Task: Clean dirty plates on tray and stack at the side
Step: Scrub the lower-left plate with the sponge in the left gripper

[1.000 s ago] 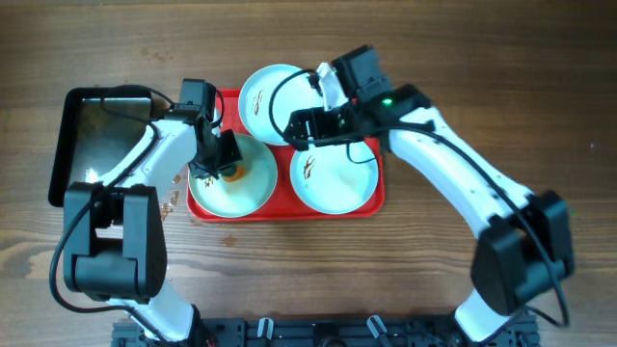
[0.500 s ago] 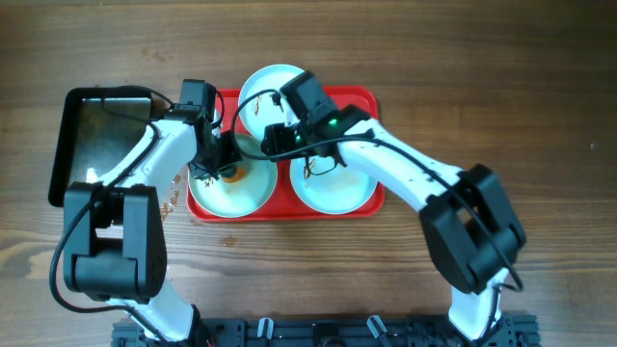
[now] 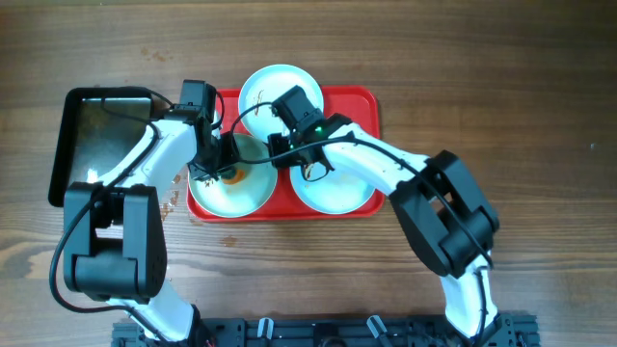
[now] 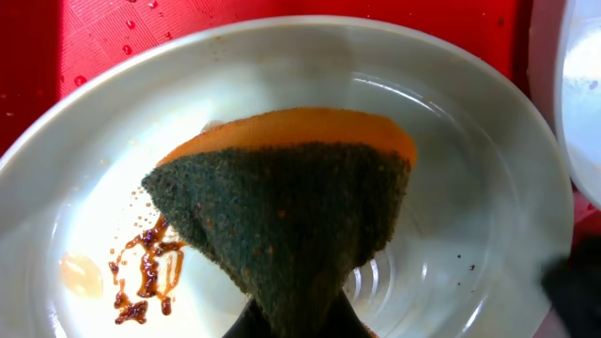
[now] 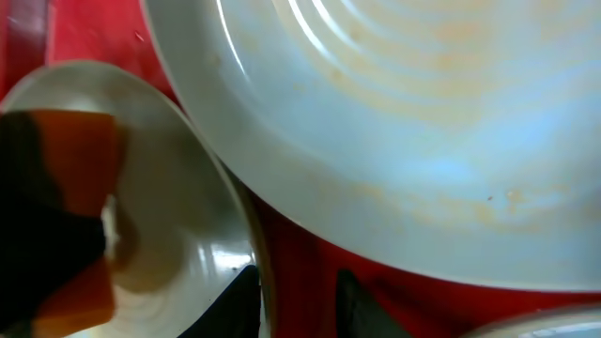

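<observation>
Three plates (image 3: 337,188) are crowded on the red tray (image 3: 362,106), rims nearly touching. A sponge (image 4: 282,207) is clamped by the left gripper (image 3: 220,159) in the near-left plate (image 3: 227,193). The right gripper (image 5: 300,300) is parted astride that rim. A brown smear (image 4: 146,272) beside the sponge is shown by the left wrist view.

You've got all three plates on the red tray (image 3: 371,101), the back one overhanging its back edge. The back plate (image 3: 270,85) has a brown smear. The front-left plate (image 3: 227,193) is wet, with a brown sauce smear near its rim, and the front-right plate (image 3: 337,188) has a dark smear too.
</observation>
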`<state>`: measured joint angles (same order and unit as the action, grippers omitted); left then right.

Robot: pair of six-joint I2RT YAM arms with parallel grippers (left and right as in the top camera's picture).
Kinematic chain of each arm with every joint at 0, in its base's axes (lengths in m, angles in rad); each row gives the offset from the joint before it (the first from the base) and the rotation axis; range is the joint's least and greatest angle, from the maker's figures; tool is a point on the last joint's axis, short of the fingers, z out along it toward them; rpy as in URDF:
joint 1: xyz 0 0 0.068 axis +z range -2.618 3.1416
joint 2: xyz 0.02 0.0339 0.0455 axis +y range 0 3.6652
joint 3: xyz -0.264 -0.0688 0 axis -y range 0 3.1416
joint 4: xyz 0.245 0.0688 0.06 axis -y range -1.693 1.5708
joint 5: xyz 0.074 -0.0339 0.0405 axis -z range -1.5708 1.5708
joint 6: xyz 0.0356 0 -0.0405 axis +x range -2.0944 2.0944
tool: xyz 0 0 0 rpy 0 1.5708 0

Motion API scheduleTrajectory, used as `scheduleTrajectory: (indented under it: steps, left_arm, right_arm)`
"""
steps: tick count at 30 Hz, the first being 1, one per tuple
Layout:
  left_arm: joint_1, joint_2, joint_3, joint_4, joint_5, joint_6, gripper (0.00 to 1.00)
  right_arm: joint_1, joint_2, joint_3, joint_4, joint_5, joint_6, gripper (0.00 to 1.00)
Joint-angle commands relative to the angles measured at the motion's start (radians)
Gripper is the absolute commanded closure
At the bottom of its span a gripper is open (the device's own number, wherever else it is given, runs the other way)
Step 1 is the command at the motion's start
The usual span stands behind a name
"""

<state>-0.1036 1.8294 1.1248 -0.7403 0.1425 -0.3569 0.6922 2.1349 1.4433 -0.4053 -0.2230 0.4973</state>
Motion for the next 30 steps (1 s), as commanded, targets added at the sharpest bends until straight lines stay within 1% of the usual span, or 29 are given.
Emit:
scheduleTrajectory:
  steps: [1,3,7,8,9,10,11,12,14,20,22,23,28,30]
  left_arm:
    - [0.003,0.005,-0.001,-0.001,-0.006,0.013,0.96]
    - [0.003,0.005,-0.001,-0.001,-0.006,0.013,0.96]
    - [0.002,0.005,-0.001,-0.009,-0.005,0.013,0.96]
    - [0.002,0.005,-0.001,-0.011,-0.005,0.013,0.96]
    - [0.003,0.005,-0.001,-0.012,-0.005,0.013,0.92]
    - [0.003,0.005,-0.001,-0.013,-0.005,0.012,0.85]
    - [0.003,0.005,-0.001,-0.013,-0.005,0.012,0.70]
    - [0.003,0.005,-0.001,-0.013,-0.005,0.012,0.60]
    - [0.003,0.005,-0.001,-0.013,-0.006,0.012,0.57]
    - [0.003,0.003,-0.001,-0.012,-0.006,0.012,0.59]
    - [0.003,0.003,-0.001,-0.012,-0.006,0.012,0.63]
    - [0.003,0.003,-0.001,-0.012,-0.006,0.012,0.67]
    - [0.003,0.003,0.000,-0.011,-0.006,0.013,0.74]
    - [0.003,0.003,0.001,-0.011,-0.006,0.013,0.76]
  right_arm:
    - [0.032,0.042,0.018,0.005,0.026,0.002,0.75]
    - [0.040,0.044,0.018,0.004,0.038,0.004,0.77]
    - [0.045,0.045,0.018,-0.018,0.052,0.005,0.85]
    - [0.045,0.045,0.018,-0.022,0.053,0.008,0.86]
    - [0.045,0.045,0.018,-0.023,0.052,0.011,0.87]
    - [0.045,0.045,0.018,-0.023,0.052,0.012,0.89]
    - [0.045,0.045,0.018,-0.025,0.052,0.012,0.89]
    - [0.045,0.045,0.018,-0.027,0.052,0.011,0.90]
    - [0.045,0.045,0.018,-0.033,0.052,0.010,0.90]
    - [0.044,0.045,0.018,-0.050,0.052,0.010,0.90]
    - [0.044,0.045,0.018,-0.052,0.052,0.010,0.90]
    - [0.044,0.045,0.018,-0.053,0.052,0.010,0.90]
    - [0.043,0.045,0.018,-0.052,0.052,0.010,0.90]
    - [0.043,0.045,0.018,-0.055,0.052,0.010,0.90]
